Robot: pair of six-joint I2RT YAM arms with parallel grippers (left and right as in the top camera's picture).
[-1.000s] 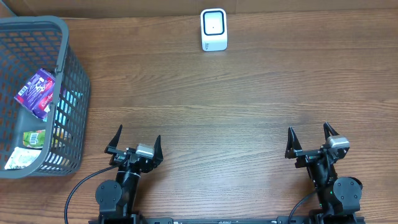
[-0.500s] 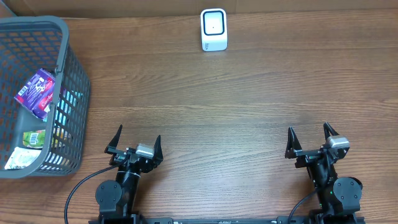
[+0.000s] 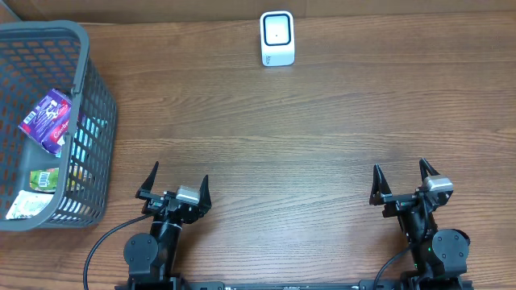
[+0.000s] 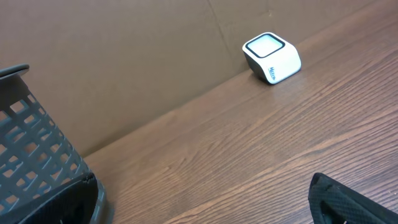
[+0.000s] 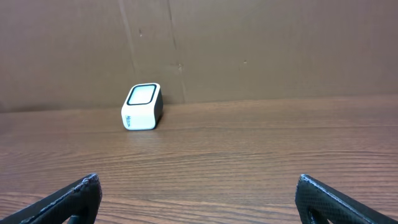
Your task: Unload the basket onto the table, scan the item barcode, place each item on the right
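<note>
A white barcode scanner [image 3: 276,38] with a dark-rimmed window stands at the table's far edge; it also shows as the scanner [image 4: 271,58] in the left wrist view and the scanner [image 5: 142,107] in the right wrist view. Packaged items lie in the grey basket [image 3: 89,56] at the left: a purple packet [image 3: 47,120] on top and a green-and-white packet [image 3: 36,193] lower down. My left gripper [image 3: 175,182] rests near the front edge, open and holding nothing. My right gripper [image 3: 401,176] rests at the front right, open and holding nothing.
A brown cardboard wall [image 5: 249,43] backs the table behind the scanner. The basket wall [image 4: 31,149] stands close to the left of my left gripper. Bare wood [image 3: 282,137] lies between the grippers and the scanner.
</note>
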